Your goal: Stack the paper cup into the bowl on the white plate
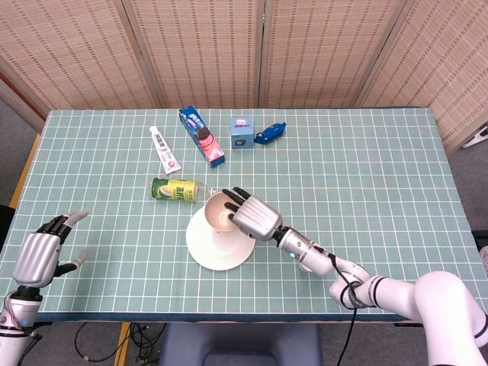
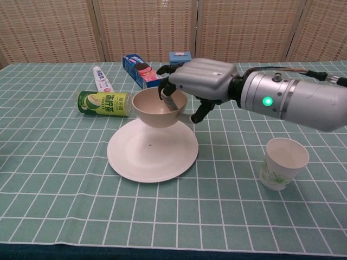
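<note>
My right hand [image 1: 255, 217] [image 2: 201, 80] grips the beige bowl [image 1: 219, 212] [image 2: 157, 109] by its right rim, with fingers inside the bowl and the thumb outside. The bowl hangs just above the far part of the white plate [image 1: 216, 253] [image 2: 152, 157], near the table's front middle. The paper cup [image 2: 283, 162] stands upright and empty at the front right, apart from the hand; in the head view my right arm hides it. My left hand [image 1: 36, 256] hovers open at the table's front left corner, holding nothing.
A green bottle [image 1: 177, 189] [image 2: 103, 103] lies on its side just behind the plate's left edge. Farther back lie a toothpaste tube [image 1: 165, 149], a cookie box [image 1: 202, 136], a small blue box [image 1: 242, 132] and a blue packet [image 1: 270, 133].
</note>
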